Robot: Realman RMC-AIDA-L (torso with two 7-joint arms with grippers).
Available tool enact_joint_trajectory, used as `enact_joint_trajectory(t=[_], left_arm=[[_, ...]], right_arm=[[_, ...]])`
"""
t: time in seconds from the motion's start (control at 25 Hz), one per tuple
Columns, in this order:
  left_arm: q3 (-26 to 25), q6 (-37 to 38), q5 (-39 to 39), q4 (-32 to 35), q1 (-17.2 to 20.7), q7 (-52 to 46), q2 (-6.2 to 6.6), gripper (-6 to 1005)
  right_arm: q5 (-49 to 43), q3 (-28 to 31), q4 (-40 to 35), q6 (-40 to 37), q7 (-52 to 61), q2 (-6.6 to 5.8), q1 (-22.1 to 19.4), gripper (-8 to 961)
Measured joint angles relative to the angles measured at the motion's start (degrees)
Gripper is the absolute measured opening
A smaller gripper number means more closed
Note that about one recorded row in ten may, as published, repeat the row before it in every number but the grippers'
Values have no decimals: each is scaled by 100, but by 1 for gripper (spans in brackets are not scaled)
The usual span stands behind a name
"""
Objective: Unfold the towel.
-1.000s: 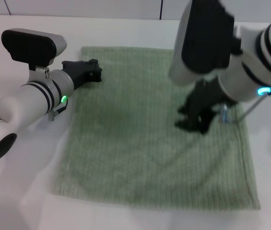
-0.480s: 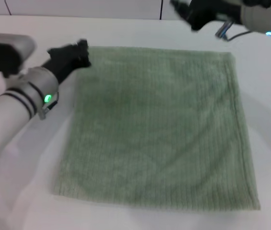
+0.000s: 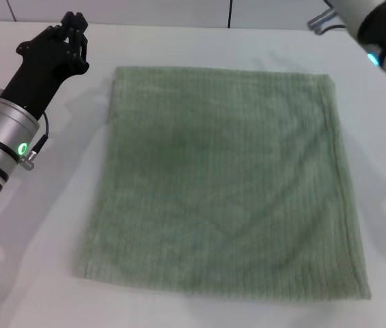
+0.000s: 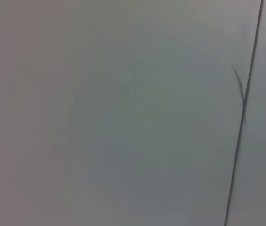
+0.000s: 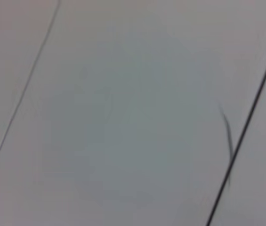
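The towel [image 3: 223,181], a pale sage-green ribbed cloth, lies spread flat on the white table as one roughly square sheet, with all its hemmed edges showing. My left gripper [image 3: 74,24] is off the towel, above the table beyond its far left corner, shut with nothing in it. Of my right arm [image 3: 377,31] only a white wrist section shows at the far right corner, raised away from the towel; its gripper is out of the picture. Both wrist views show only a plain pale surface with thin dark seams.
The white table [image 3: 49,225] surrounds the towel on every side. A pale wall with a dark vertical seam [image 3: 230,12] runs along the back.
The right arm rose from the towel's right side and its gripper left the picture at the top right. My left arm pulled back from the towel's far left corner and lifted. The towel stayed flat.
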Motion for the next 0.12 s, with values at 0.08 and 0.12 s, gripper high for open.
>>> enact_joint_trajectory(t=[0.08,0.12], left_arm=[[-51,1,-1,8,6,0,4,44],[-95,3,-2,9,19,0,3,44]], right_arm=[[-70,-139,94,-356,-9,2,-6,259],[-75,-165,119,-515,5,3,-9,259]])
